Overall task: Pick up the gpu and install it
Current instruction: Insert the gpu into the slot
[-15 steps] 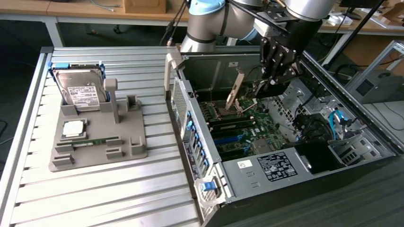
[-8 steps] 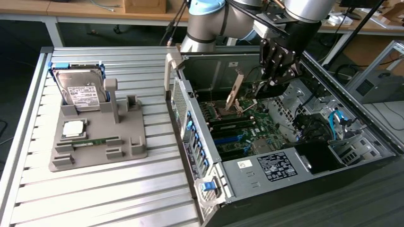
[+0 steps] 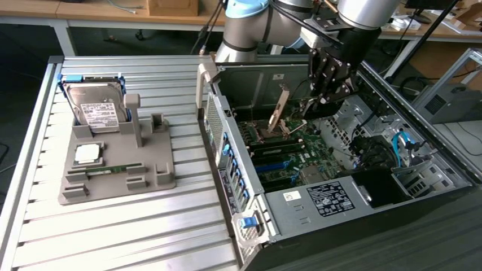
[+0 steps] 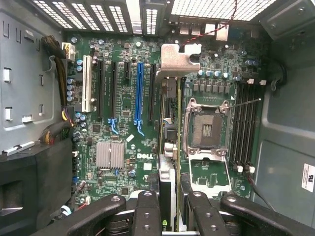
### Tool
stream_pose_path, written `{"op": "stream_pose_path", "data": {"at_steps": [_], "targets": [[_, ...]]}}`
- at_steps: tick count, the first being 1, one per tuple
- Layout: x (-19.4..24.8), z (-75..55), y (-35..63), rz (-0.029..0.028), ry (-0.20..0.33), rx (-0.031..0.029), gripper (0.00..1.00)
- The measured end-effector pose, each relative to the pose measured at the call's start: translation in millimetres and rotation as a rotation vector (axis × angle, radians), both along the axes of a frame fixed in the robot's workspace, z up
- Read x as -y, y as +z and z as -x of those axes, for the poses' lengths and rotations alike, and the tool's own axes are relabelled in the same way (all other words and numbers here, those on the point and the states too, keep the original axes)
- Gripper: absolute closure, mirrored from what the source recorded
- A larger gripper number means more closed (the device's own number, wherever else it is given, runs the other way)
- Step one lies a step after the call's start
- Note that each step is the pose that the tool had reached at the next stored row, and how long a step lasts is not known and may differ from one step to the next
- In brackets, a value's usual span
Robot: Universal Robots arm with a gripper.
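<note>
My gripper (image 3: 320, 107) hangs inside the open computer case (image 3: 421, 141), over the motherboard (image 3: 301, 155). It is shut on the gpu (image 3: 280, 110), a thin tan card that is tilted and reaches down toward the board. The wrist view looks along the gpu (image 4: 170, 147) edge-on. The card runs from between the two black fingers (image 4: 147, 211) of the gripper (image 4: 170, 209) out to its silver end bracket (image 4: 178, 58). There it hovers over the board between the black expansion slots (image 4: 151, 93) and the empty CPU socket (image 4: 205, 129).
A blue slot (image 4: 139, 93) and a white slot (image 4: 87, 83) lie beside the black ones. On the exterior view's left, a grey fixture (image 3: 117, 169) on the slatted table holds a hard drive (image 3: 98, 110), a processor (image 3: 88, 152) and a memory stick (image 3: 109, 168). Case walls surround the board.
</note>
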State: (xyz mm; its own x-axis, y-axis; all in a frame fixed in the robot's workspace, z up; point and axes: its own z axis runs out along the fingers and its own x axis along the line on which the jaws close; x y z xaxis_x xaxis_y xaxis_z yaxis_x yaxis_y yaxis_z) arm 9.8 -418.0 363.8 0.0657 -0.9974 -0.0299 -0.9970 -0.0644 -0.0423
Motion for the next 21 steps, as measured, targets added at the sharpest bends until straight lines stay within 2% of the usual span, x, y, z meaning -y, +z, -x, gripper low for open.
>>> {"op": "stream_pose_path", "data": {"at_steps": [21], "targets": [[0.2, 14.8, -11.2, -0.0001, 0.0, 0.0, 0.73]]}}
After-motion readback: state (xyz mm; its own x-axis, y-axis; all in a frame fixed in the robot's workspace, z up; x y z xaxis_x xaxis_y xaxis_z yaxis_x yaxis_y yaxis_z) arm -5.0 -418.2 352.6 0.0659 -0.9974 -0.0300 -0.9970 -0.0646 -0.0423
